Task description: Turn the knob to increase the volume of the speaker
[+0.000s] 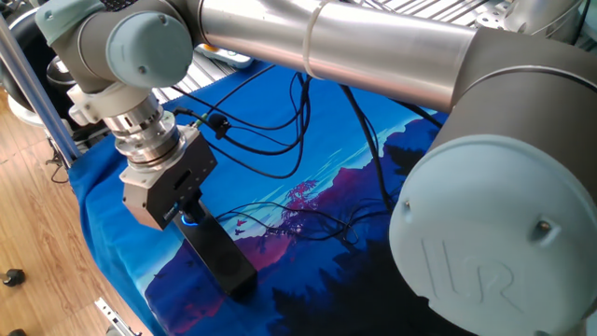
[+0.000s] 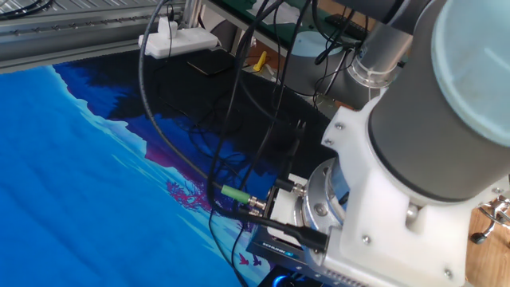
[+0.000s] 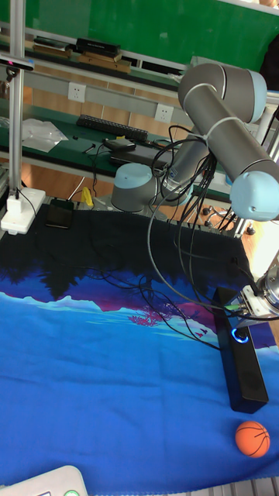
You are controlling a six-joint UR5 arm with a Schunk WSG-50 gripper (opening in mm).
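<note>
The speaker (image 1: 222, 259) is a long black bar lying on the blue printed cloth near the table's edge; in the tall view the speaker (image 3: 242, 376) lies at the right. Its knob (image 1: 191, 220) glows blue midway along the top, and the knob (image 3: 240, 335) shows as a lit ring in the tall view. My gripper (image 1: 189, 213) points down at a slight tilt with its dark fingers closed around the knob, hiding most of the glow. In the other fixed view, only a sliver of the blue glow (image 2: 280, 281) shows at the bottom edge, beneath the wrist.
Black cables (image 1: 280, 140) trail across the cloth behind the gripper. An orange ball (image 3: 252, 438) lies just past the speaker's near end. At the back stand a white power strip (image 3: 17, 213), a dark flat device (image 3: 59, 213) and a grey round unit (image 3: 136, 186).
</note>
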